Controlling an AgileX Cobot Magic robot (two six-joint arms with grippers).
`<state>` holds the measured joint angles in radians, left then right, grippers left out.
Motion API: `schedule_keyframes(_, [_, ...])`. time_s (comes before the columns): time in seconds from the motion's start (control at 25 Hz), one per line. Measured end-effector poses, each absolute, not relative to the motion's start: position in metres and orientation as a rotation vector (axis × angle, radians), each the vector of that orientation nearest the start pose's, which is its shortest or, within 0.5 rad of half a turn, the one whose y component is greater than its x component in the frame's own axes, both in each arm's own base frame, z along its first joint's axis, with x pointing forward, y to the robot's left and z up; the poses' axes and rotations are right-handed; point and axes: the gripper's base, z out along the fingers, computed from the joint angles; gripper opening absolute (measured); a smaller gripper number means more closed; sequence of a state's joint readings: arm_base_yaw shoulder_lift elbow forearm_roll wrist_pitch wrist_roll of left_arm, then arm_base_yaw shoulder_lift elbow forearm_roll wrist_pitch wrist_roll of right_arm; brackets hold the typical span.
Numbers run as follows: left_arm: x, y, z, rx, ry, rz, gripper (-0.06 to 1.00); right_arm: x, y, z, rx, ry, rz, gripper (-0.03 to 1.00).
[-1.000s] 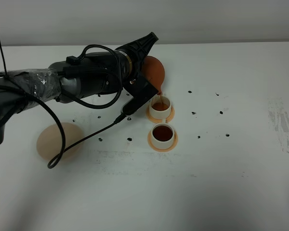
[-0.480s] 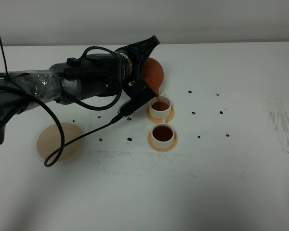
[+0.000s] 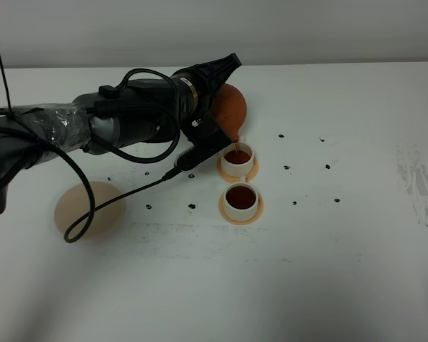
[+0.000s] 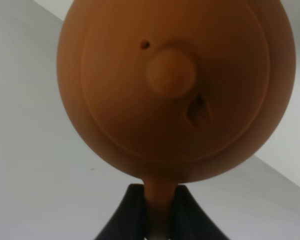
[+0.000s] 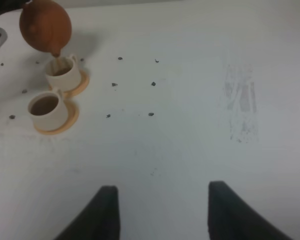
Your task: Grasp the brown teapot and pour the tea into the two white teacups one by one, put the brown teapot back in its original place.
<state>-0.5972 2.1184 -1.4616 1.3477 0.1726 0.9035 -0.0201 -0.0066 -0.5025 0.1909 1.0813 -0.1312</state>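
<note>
Two white teacups (image 3: pixel 240 179) w/ tea; left hand (image 4: pixel 157 212) pinches brown teapot (image 3: pixel 228 108) above, right hand (image 5: pixel 160 210) spread.

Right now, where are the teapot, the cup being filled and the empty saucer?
brown teapot (image 3: pixel 230 108), exterior high view, its round body.
far teacup (image 3: pixel 237 162), exterior high view, its white side wall.
beige saucer (image 3: pixel 103 206), exterior high view, its bare top.

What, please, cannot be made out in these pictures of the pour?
- Left tool's grip on the teapot: high view, hidden by the arm; left wrist view, cut off at the edge.
- Far cup's fill level: high view, partly hidden by the spout; right wrist view, too small.
- Tea left in the teapot: hidden by the lid.
</note>
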Motion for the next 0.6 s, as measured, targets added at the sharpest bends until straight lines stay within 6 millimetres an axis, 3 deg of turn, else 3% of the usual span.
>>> schedule_keyframes(0.6, [0.4025, -0.2563, 0.1762, 2.352, 0.437, 1.054, 0.13, -0.0076, 0.0154, 0.2775, -0.126, 2.040, 0.134, 0.43])
